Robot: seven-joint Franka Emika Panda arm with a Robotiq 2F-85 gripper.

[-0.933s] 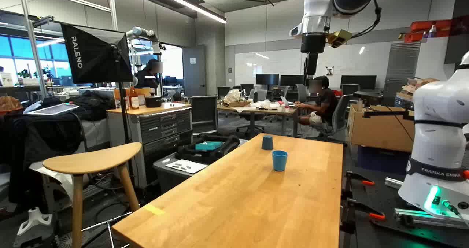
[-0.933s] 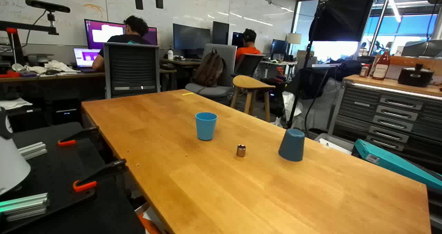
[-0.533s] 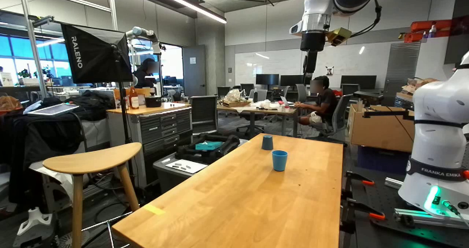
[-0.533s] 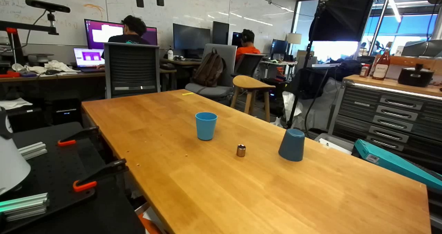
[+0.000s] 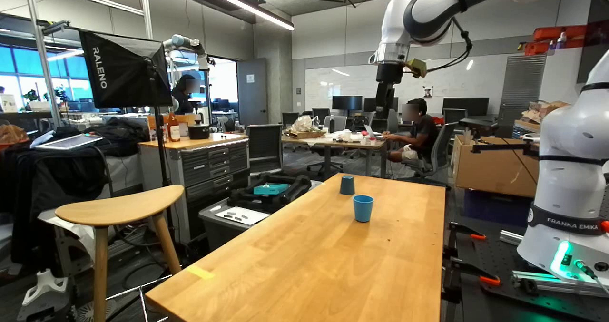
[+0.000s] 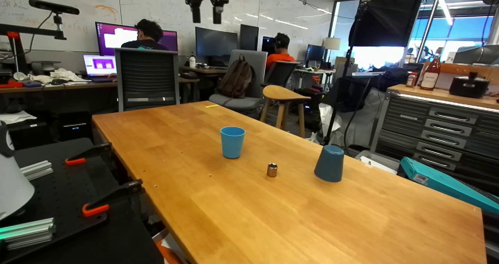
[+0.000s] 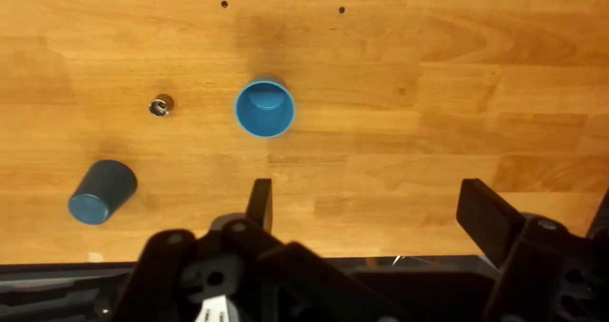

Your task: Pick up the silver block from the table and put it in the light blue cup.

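Observation:
The silver block is a small shiny metal cylinder standing on the wooden table; it also shows in the wrist view, and I cannot see it in an exterior view where the cups stand in line. The light blue cup stands upright with its mouth up; it also shows in an exterior view, and its empty inside shows in the wrist view. My gripper is open and empty, high above the table; it also shows in both exterior views.
A darker blue cup stands upside down near the silver block, also in the wrist view. The wooden table has its far edge in the lower wrist view. Orange-tipped clamps sit along the robot's side of the table.
My arm has moved over the table and lowered somewhat, with the gripper tilting and turning a little. The cups and the silver block have not moved.

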